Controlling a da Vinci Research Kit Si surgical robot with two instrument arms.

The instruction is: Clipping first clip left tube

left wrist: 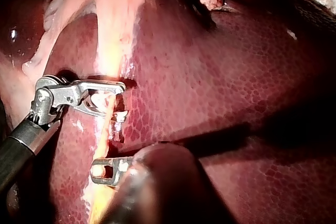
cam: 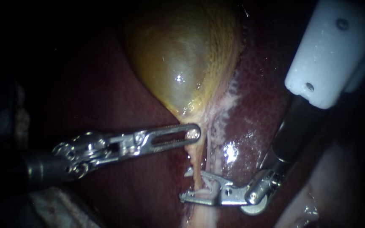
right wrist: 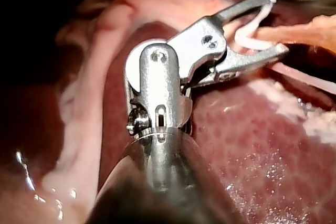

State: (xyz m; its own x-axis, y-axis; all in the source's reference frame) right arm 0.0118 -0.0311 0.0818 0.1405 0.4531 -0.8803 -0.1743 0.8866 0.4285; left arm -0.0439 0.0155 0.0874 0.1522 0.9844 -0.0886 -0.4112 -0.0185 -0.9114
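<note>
In the endoscope view the gallbladder (cam: 178,55) lies at 12 o'clock on the liver (cam: 119,177). The left tube (cam: 197,166) runs below it, from 12 toward 6 o'clock. The left instrument (cam: 193,133) enters from 9 o'clock, jaws closed on the gallbladder's narrow end. The right instrument (cam: 186,184) comes from 2 o'clock, its jaws wide apart and carrying an open white clip (cam: 208,191). In the left wrist view these jaws straddle the tube (left wrist: 113,40). In the right wrist view the tube (right wrist: 304,32) lies crosswise between the clip's (right wrist: 247,35) legs.

Light pools centrally on wet liver (cam: 258,84); the edges lie dark.
</note>
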